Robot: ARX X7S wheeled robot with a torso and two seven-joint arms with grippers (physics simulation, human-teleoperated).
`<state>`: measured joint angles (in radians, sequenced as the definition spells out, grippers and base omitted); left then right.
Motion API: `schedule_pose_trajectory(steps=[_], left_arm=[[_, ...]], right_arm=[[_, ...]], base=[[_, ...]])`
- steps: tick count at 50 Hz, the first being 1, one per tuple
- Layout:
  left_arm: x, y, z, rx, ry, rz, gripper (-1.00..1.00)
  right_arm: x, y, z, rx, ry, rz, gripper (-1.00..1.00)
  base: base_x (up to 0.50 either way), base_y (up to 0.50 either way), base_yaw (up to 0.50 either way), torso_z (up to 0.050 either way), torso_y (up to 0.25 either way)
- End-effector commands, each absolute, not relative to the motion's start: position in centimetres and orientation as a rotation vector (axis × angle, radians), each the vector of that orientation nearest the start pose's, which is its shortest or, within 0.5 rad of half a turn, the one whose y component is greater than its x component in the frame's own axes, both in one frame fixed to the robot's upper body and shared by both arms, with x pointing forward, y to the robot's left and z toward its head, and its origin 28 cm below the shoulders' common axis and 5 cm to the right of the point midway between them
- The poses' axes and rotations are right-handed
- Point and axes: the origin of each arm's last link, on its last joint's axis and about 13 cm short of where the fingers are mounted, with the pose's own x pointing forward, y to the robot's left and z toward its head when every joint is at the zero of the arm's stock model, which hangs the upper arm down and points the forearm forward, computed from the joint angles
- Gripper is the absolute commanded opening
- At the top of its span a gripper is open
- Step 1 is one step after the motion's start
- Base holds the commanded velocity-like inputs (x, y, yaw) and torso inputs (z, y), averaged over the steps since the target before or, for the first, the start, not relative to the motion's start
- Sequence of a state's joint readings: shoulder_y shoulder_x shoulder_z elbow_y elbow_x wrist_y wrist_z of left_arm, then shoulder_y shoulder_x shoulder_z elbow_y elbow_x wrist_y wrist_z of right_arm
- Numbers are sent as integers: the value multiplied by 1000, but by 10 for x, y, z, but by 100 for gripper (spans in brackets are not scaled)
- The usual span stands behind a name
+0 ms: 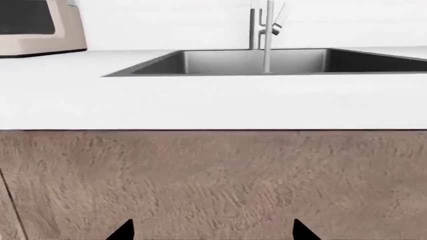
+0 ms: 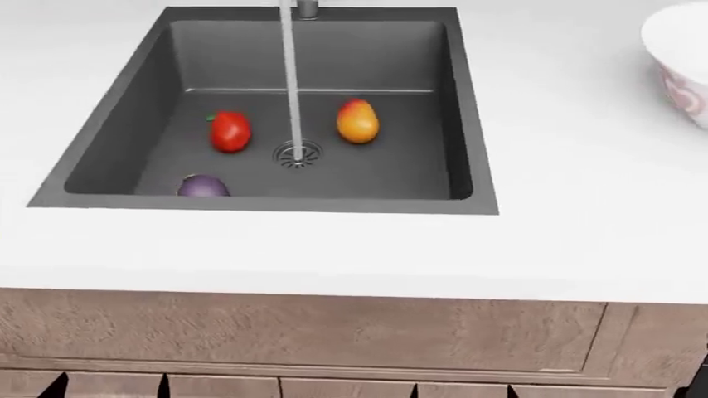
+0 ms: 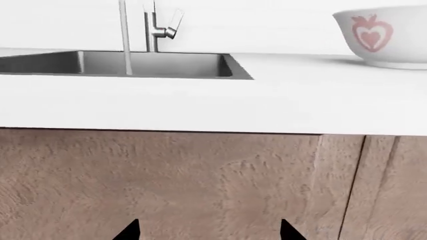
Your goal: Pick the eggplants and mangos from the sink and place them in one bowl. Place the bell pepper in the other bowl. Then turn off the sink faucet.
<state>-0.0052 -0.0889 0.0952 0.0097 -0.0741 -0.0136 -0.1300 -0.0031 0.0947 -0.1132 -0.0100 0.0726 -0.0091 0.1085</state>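
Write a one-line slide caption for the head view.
Water runs into the sink between the bell pepper and mango, eggplant at the near wall, white bowl on the counter.

Falling straight down the middle of the sink (image 2: 465, 108), a water stream (image 2: 292, 83) splitting the basin between bell pepper (image 2: 229, 131) and mango (image 2: 357, 121). Hugging the near wall, the eggplant (image 2: 202, 186), partly hidden. Standing clear across open counter (image 2: 332, 249), the bowl (image 2: 677, 58).

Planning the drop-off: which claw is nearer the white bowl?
Right. The right claw hangs below the counter, the white bowl close on its outer side; the left claw faces the sink.
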Motion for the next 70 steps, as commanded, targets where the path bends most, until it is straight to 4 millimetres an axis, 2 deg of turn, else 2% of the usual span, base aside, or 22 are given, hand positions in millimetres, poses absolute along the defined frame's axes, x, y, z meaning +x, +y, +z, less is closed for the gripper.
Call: schedule_pose_trajectory(steps=[1, 10, 21, 29, 38, 70], left_arm=[[211, 208, 12, 1, 26, 32, 100], [212, 207, 12, 10, 29, 34, 100], [211, 209, 9, 52, 53, 36, 100], [213, 213, 10, 20, 46, 57, 100], [213, 209, 12, 27, 19, 47, 100], [213, 209, 12, 15, 28, 50, 100]], right_arm=[[209, -96, 14, -21, -11, 7, 100], [209, -98, 14, -18, -16, -10, 100], [209, -97, 13, -8, -7, -5, 100], [209, -98, 14, -3, -18, -11, 100], [209, -97, 13, -4, -7, -11, 100], [210, -97, 12, -10, 5, -9, 100]], base=[[0, 445, 0, 0, 0], [170, 353, 0, 0, 0], [10, 3, 0, 0, 0], [0, 0, 0, 0, 0], [0, 0, 0, 2, 0], [0, 0, 0, 50, 0]])
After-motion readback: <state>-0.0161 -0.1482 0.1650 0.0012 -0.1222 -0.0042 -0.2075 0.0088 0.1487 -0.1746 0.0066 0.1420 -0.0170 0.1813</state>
